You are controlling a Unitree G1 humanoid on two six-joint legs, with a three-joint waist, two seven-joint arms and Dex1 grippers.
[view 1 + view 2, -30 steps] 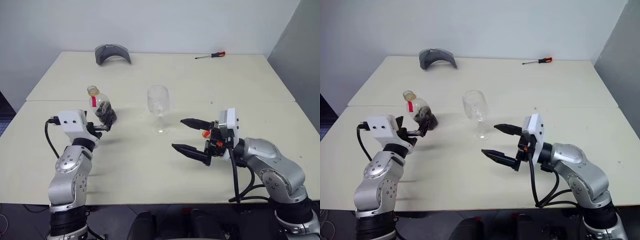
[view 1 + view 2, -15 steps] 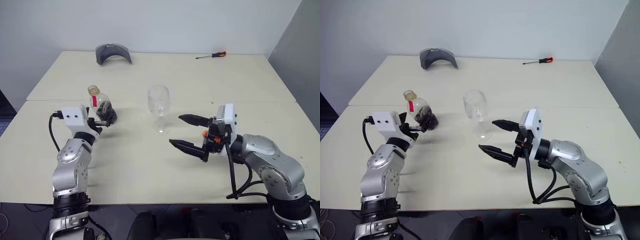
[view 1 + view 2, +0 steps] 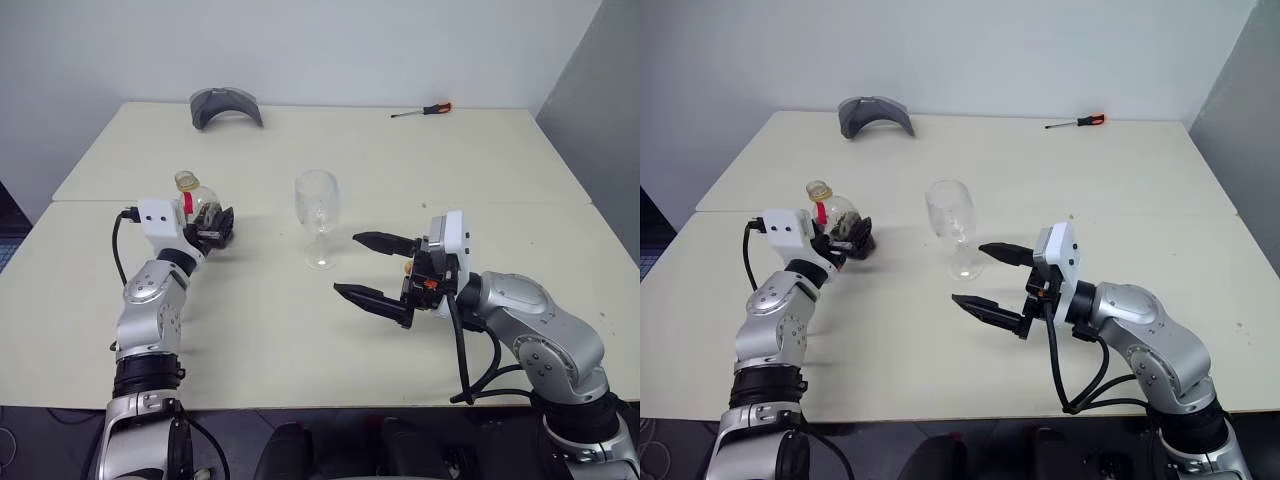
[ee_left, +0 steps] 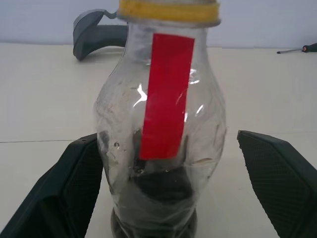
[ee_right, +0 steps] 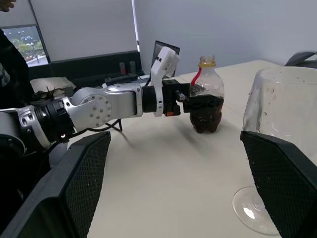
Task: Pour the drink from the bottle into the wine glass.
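Observation:
The bottle (image 3: 203, 206) stands upright at the left of the table, clear with a red strip, a yellowish cap (image 4: 168, 9) and the dark drink (image 4: 161, 186) in its bottom. My left gripper (image 3: 214, 231) is open, and its fingers (image 4: 74, 191) stand on either side of the bottle's lower body without squeezing it. The empty wine glass (image 3: 317, 203) stands upright mid-table, right of the bottle. My right gripper (image 3: 347, 264) hovers open just right of and nearer than the glass, pointing left. The right wrist view shows the glass bowl (image 5: 285, 116) close by and the bottle (image 5: 206, 101) farther off.
A grey curved object (image 3: 225, 105) lies at the table's far left. A red-handled screwdriver (image 3: 422, 111) lies at the far right. A seam (image 3: 450, 203) runs across the cream table behind the glass.
My left gripper has moved forward, so its open fingers now flank the bottle instead of stopping short of it. The right gripper, bottle and glass have kept their places.

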